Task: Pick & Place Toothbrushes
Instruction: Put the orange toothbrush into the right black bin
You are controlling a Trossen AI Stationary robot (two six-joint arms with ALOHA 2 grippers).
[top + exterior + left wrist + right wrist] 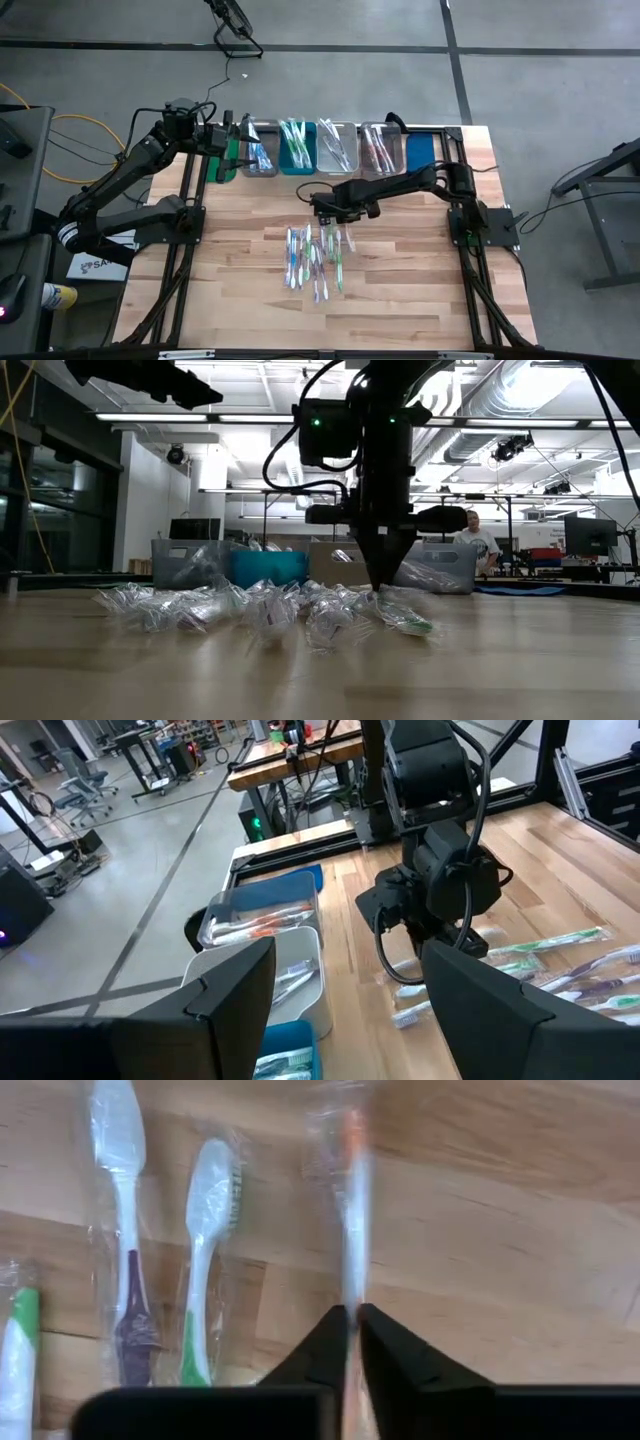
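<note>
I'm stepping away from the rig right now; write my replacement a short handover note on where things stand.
Right gripper: down at the far edge of the loose toothbrushes at mid-table, fingers shut on a wrapped orange-tipped toothbrush, not yet lifted.
Left gripper: open, empty, waiting over the left end of the bin row.
Done: several bins already hold brushes.
Left: about a dozen wrapped brushes on the table to bin.
</note>
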